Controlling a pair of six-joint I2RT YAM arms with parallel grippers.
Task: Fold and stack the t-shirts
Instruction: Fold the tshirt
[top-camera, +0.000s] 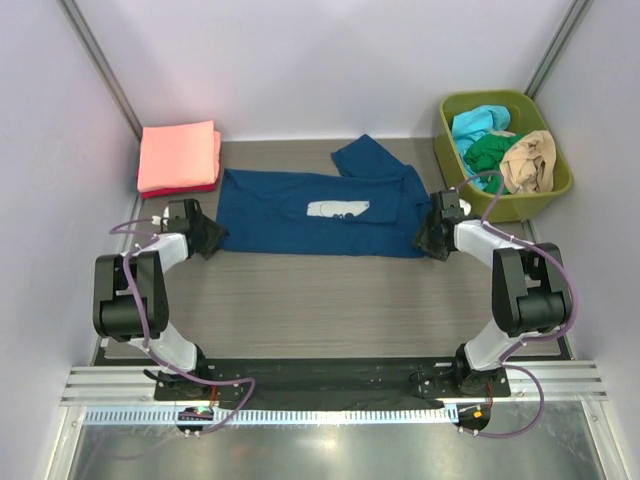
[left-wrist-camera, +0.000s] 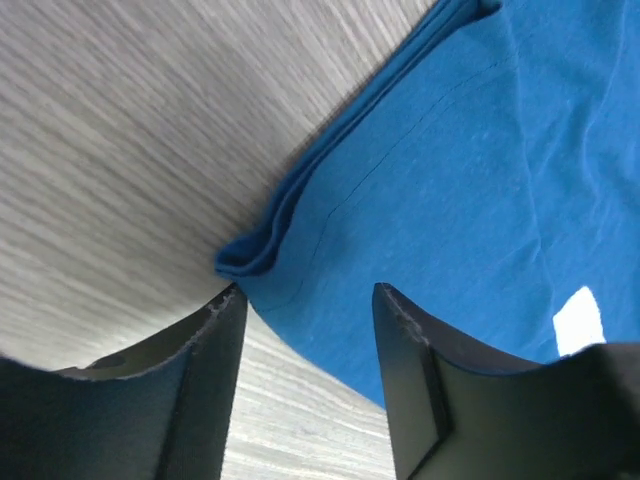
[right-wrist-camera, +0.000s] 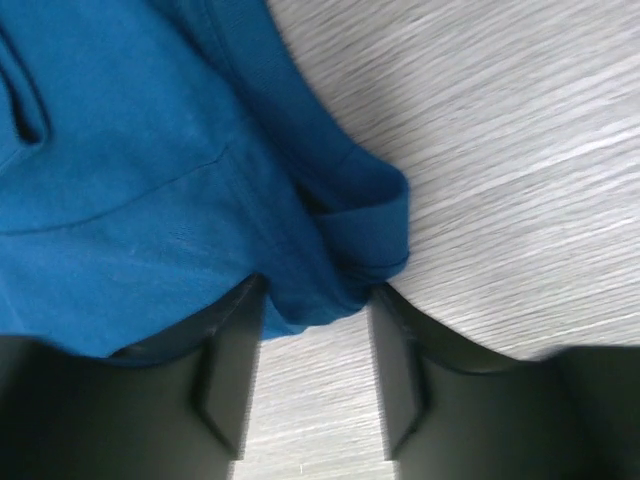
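A navy blue t-shirt (top-camera: 300, 215) with a white print (top-camera: 338, 209) lies spread lengthwise across the middle of the wood-grain desk (top-camera: 320, 300), one sleeve (top-camera: 365, 160) turned up toward the far wall. The left tool (top-camera: 210, 238) sits low at the shirt's left end. In the left wrist view its fingers (left-wrist-camera: 200, 380) stand apart, and a folded corner of the cloth lies just at their tips. The right tool (top-camera: 430, 238) sits at the shirt's right end. Its fingers (right-wrist-camera: 235, 370) are also apart, with a bunched hem resting in the gap between them. At the desk's far left corner, a folded salmon-pink t-shirt (top-camera: 178, 155) rests on top of a red t-shirt (top-camera: 185, 188), of which only the edge shows. A green bin (top-camera: 490, 97) at the far right holds a cyan t-shirt (top-camera: 478, 122), a green t-shirt (top-camera: 488, 150) and a tan t-shirt (top-camera: 528, 162), all crumpled together.
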